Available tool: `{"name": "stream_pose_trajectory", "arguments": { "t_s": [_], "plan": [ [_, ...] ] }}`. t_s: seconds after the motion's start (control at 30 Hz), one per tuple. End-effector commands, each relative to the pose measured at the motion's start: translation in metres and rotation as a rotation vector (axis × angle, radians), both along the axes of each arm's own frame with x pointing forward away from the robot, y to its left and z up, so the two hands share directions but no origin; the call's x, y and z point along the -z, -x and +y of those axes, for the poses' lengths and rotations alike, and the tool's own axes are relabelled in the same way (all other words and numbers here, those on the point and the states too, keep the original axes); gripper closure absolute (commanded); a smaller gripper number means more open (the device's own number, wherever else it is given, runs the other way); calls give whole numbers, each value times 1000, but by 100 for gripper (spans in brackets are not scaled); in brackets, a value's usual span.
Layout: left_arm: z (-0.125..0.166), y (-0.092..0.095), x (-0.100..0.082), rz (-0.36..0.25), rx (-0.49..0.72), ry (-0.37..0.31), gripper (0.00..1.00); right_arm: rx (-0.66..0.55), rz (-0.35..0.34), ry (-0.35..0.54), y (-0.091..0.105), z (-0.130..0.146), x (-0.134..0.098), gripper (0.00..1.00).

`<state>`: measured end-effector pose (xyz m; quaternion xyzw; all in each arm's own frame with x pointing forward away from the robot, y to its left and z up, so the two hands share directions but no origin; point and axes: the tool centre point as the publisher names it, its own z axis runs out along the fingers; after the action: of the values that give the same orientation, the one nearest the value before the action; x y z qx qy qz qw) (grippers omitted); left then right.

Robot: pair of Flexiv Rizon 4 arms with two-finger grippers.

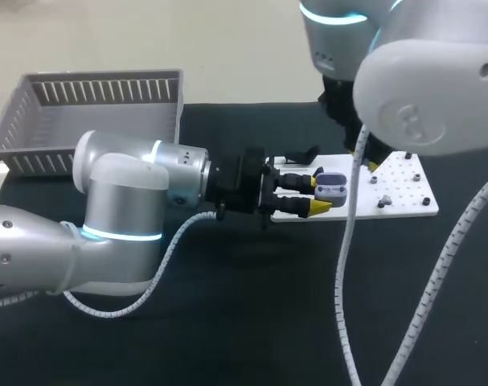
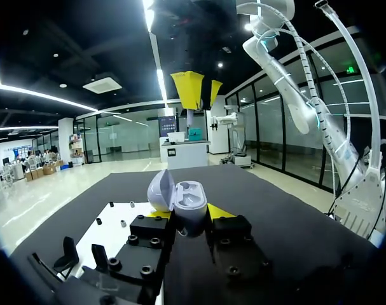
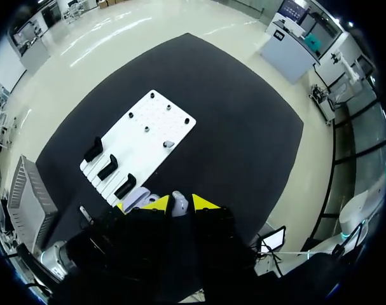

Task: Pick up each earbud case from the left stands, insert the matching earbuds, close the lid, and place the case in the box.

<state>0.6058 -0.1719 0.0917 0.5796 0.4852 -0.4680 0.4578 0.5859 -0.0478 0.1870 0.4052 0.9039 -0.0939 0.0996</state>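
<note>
My left gripper [image 1: 317, 190] is shut on a grey-white earbud case [image 1: 334, 189], held over the white board [image 1: 400, 189]. In the left wrist view the case [image 2: 183, 198] sits between the left gripper's [image 2: 187, 219] fingers with its lid open and its earbud wells showing. High above it hangs my right gripper [image 2: 199, 89]. In the right wrist view the right gripper [image 3: 179, 204] is shut on a white earbud [image 3: 179, 202], above the case [image 3: 137, 198]. Another earbud [image 3: 169, 144] lies on the board [image 3: 148, 127]. In the head view the right arm [image 1: 420, 88] hides part of its own gripper.
A grey slatted basket [image 1: 99, 112] stands at the back left of the black table. Black stands [image 3: 107, 168] line the board's left end, seen as [image 1: 301, 155] from the head view. Small pegs [image 1: 384, 199] dot the board's right part.
</note>
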Motion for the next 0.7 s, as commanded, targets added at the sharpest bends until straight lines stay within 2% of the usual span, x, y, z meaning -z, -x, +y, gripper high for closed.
{"name": "stream_pose_trajectory", "arguments": {
  "t_s": [0.03,0.7],
  "plan": [
    [0,2,1,-3,-6,4,100,-11,6,8,0,11,4,100],
    [0,2,1,-3,-6,4,100,-80,73,-36,4,34,24,100]
  ]
}}
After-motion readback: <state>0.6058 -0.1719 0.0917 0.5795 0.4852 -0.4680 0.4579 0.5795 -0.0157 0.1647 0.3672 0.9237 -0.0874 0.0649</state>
